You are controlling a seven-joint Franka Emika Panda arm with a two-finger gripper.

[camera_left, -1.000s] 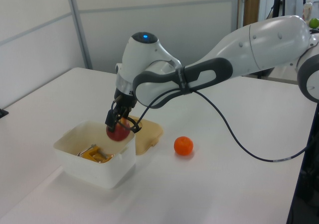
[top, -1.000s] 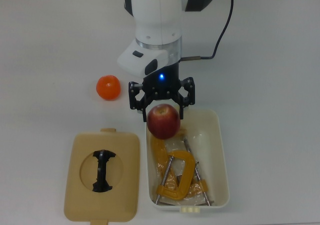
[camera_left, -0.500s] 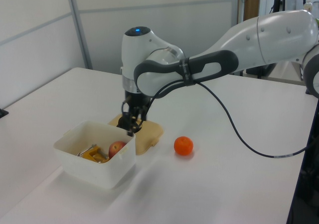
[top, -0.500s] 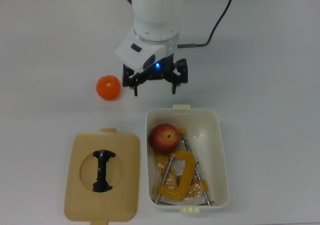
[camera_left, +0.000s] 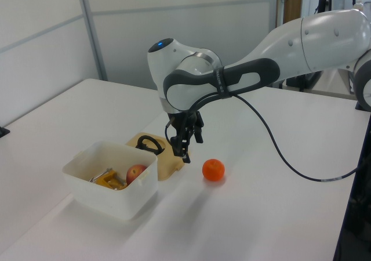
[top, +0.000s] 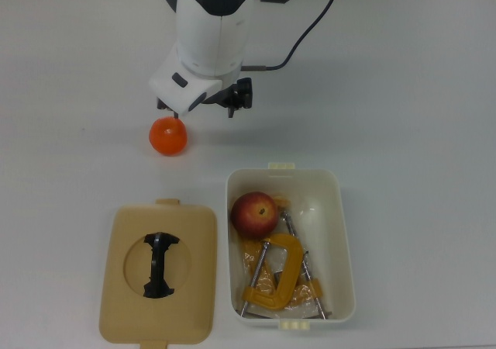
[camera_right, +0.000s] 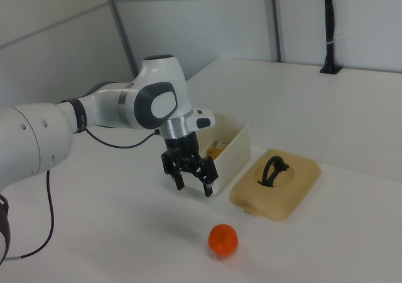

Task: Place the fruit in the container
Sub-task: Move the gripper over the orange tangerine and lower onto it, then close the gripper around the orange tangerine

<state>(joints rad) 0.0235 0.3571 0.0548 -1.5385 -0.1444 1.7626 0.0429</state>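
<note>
Hovered wide open and empty, pincer (camera_right: 191, 180) above the desk (top: 418, 93), orange (top: 168, 136) lying just beside it toward the top view's left, well short of the tub (top: 341, 233) near the desk's front edge, apple (top: 254, 214) already inside.

No legible text, label, brand, number or sign on anything in any view.
</note>
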